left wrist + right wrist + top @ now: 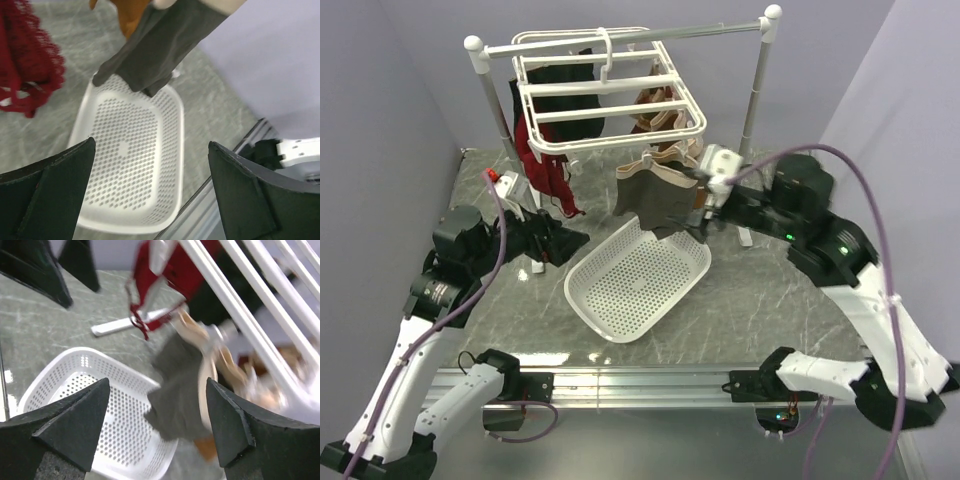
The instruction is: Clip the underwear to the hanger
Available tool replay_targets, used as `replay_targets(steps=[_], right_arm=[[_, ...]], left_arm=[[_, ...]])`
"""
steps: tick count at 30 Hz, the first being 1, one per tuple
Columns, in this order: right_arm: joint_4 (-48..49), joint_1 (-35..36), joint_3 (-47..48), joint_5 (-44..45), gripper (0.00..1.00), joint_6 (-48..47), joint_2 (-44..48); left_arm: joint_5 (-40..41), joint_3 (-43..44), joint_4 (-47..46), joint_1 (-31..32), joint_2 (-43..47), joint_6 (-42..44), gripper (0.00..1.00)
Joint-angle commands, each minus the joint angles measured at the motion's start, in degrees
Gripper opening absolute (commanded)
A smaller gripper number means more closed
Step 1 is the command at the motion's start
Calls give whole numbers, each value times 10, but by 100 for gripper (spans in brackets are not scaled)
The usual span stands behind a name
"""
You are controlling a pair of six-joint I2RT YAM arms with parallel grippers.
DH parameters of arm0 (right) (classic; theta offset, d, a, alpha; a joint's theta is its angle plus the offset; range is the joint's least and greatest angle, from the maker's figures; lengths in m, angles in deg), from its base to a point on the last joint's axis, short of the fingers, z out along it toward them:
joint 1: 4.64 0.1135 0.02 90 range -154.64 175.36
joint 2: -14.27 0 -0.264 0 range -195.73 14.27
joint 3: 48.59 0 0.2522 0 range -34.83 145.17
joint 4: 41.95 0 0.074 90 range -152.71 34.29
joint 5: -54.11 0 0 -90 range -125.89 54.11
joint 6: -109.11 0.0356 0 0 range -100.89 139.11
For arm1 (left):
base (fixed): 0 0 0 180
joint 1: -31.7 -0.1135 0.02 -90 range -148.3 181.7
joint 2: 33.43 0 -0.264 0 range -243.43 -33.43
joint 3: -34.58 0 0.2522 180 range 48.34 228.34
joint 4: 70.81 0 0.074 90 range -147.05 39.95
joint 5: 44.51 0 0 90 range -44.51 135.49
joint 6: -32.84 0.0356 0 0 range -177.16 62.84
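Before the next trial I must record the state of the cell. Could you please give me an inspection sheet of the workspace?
Surface: grey marbled tabletop.
Job's things: underwear hangs below the white hanger, over the far rim of the white perforated basket; the clip itself is blurred.
Clutter: basket, nothing seen inside; red lacy garment and orange-brown garment on the hanger.
Grippers: left gripper jaws open, holding nothing; right gripper jaws open, near the underwear.
Cables: purple cable along each arm.
Surroundings: grey rail on white posts; lilac walls.
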Motion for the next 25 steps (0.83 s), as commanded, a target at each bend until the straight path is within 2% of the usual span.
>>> replay_targets(steps=[1,3,7,12,17,25], right_arm=[[27,-54,-51,29,85,64,65],[30,-107,-80,21,85,83,95],[23,-182,-175,16,87,112,199],[10,-260,-282,0,89,160,295],[17,-358,-344,-39,90,194,378],[15,-427,-389,-89,96,236,442]], left_arm=[[19,51,99,-10,-20,91,99],[34,69,109,-10,-27,107,99],[133,94,142,-10,-46,134,99],[176,87,152,-10,-45,164,99],[227,64,141,-10,-32,170,99],[216,50,139,-25,-4,181,100]])
